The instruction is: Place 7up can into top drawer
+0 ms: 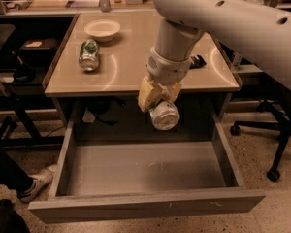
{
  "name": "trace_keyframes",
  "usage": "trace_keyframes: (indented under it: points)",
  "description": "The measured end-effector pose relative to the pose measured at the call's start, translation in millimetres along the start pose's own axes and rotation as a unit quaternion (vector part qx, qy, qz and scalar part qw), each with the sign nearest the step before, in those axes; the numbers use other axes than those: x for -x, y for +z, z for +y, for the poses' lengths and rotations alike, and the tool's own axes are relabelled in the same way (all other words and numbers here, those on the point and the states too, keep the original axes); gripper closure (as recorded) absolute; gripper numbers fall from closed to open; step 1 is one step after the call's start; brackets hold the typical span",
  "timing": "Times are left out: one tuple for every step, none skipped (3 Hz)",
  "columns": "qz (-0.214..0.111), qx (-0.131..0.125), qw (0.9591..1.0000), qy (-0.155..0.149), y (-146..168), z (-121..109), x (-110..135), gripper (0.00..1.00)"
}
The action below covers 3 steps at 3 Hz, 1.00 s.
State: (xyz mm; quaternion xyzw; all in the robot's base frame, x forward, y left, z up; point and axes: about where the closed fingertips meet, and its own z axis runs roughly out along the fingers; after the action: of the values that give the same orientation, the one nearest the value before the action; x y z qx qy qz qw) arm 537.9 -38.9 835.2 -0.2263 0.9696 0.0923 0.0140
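My gripper (157,101) hangs from the big white arm past the table's front edge and is shut on the 7up can (164,115), a pale silvery can seen end-on. The can hangs in the air above the back part of the open top drawer (145,205), a wide shallow grey-beige drawer pulled out below the tabletop, with nothing in it.
A darker green can (89,55) lies on its side on the beige table (126,76), left. A white bowl (102,29) sits behind it. A black object (198,61) lies to the right of the arm. An office chair base (274,144) stands right; a shoe (36,181) at left.
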Motion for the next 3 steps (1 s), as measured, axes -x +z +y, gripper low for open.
trace_keyframes:
  points:
    - [0.0,0.0,1.0,0.0,0.0,0.0,0.0,1.0]
    - [0.008,0.024,0.9996,0.01,25.5,2.9,-3.9,1.0]
    - [0.013,0.05,0.9978,0.042,65.0,-2.5,-7.1,1.0]
